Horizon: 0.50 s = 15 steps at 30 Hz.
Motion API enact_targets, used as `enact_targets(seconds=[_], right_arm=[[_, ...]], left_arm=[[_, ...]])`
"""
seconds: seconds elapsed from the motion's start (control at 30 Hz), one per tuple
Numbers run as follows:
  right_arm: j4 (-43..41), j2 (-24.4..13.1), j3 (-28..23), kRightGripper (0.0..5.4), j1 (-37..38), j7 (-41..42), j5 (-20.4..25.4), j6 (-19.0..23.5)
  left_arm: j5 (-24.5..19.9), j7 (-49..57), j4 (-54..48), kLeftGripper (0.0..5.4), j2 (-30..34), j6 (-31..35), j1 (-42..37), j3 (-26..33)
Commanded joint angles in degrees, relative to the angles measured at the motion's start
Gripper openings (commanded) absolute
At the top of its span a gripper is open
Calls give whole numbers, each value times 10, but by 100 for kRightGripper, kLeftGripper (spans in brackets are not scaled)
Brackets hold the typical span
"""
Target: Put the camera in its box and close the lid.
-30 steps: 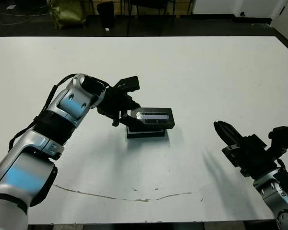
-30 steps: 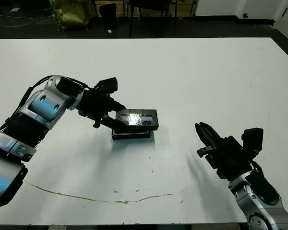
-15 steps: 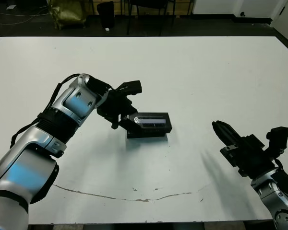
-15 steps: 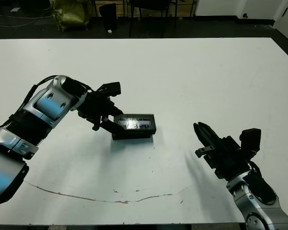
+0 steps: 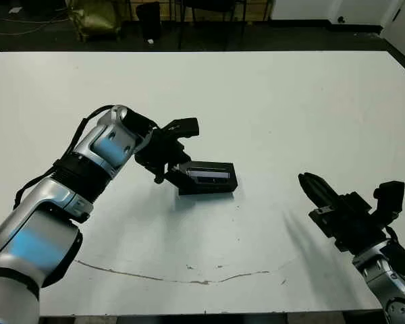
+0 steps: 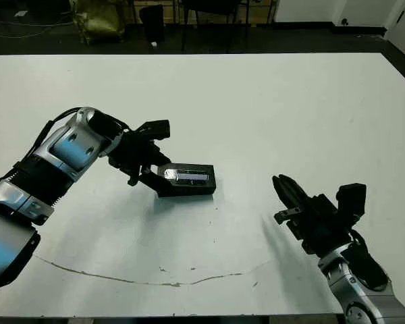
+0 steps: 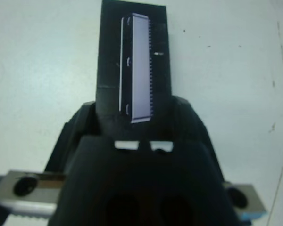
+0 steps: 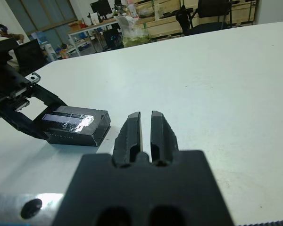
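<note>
The lid [image 5: 209, 174], a black panel with a glossy strip, lies flat on top of the box [image 5: 206, 189], whose black walls show beneath it near the table's middle. My left gripper [image 5: 181, 151] reaches in from the left. In the left wrist view the lid [image 7: 132, 61] runs out from between its fingers [image 7: 82, 122], which sit against its two long edges. The camera is hidden. My right gripper [image 5: 309, 182] hovers near the front right of the table, well away from the box. Its fingers [image 8: 132, 129] are shut with nothing between them.
A thin dark crack [image 5: 189, 280] runs along the white table [image 5: 290, 101] near its front edge. Beyond the far edge are a dark floor, chair legs and a yellow-green bag [image 5: 94, 17].
The lid has come down from a tilt above the box to lie flat on it, shifting slightly left with my left gripper. The right arm has barely moved.
</note>
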Motion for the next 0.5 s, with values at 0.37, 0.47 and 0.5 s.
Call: enact_targets(seconds=[0.37,0.47,0.5], right_arm=[[4,-2,-7,0,12,1,11,12],[2,0,-8,0,15,3,17,12],[2,1,-8,0,16,4,18,12]], left_arm=[[8,-5,8,229,6,16,22,-12],[6,-4,9,229,7,18,32,-11],[6,-3,10,229,7,18,35,-11]])
